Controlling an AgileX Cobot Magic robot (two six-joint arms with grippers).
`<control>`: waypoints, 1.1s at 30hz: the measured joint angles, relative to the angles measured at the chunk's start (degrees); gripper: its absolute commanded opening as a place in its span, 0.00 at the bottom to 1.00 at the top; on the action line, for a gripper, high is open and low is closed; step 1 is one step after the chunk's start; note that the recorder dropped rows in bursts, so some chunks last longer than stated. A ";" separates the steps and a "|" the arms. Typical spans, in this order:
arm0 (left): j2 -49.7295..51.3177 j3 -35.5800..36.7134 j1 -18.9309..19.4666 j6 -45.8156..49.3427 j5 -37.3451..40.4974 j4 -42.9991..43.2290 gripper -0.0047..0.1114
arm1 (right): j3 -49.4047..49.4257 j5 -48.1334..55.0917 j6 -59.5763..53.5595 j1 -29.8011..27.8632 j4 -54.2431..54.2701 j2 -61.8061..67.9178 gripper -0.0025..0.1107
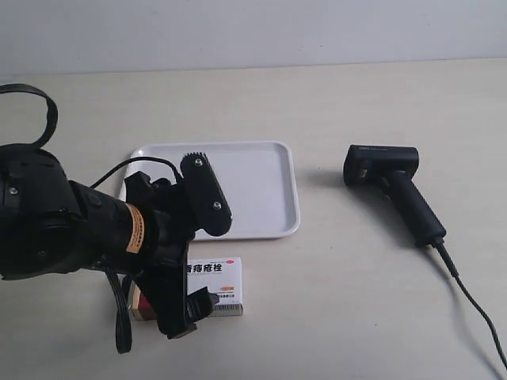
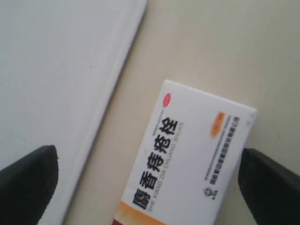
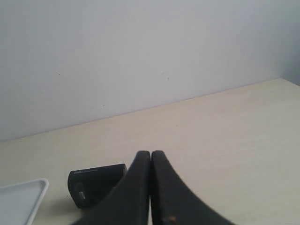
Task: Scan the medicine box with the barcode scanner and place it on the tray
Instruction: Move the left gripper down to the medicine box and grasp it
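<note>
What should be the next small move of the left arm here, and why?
Probably lower the left gripper a little and close on the medicine box. Its jaws are open, with the box lying between them on the table, beside the tray and not yet gripped. The barcode scanner lies untouched, and the right gripper is shut on nothing.

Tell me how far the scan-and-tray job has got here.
Nothing is finished. The open left gripper straddles the flat white medicine carton, which lies on the table. The black pistol-shaped scanner lies untouched; the right gripper is shut and empty. The shallow white plastic tray holds nothing.
</note>
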 measured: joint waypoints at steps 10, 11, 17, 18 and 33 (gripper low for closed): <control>-1.04 0.29 -1.17 1.18 0.10 -0.17 0.91 | 0.00 -0.09 0.00 0.00 0.00 0.00 0.02; -0.26 0.29 -1.17 1.29 0.10 -0.17 0.91 | 0.00 -0.09 0.00 0.00 0.00 0.00 0.02; 3.79 0.51 -1.17 1.68 -1.72 -0.36 0.91 | 0.00 -0.21 0.00 0.00 0.00 0.00 0.02; 4.28 0.51 -1.17 1.82 -2.01 -0.36 0.91 | 0.00 -0.21 0.00 0.00 0.00 0.00 0.02; 8.41 0.30 1.91 2.38 -7.40 -1.00 0.74 | 0.00 -0.21 0.00 0.00 0.00 0.00 0.02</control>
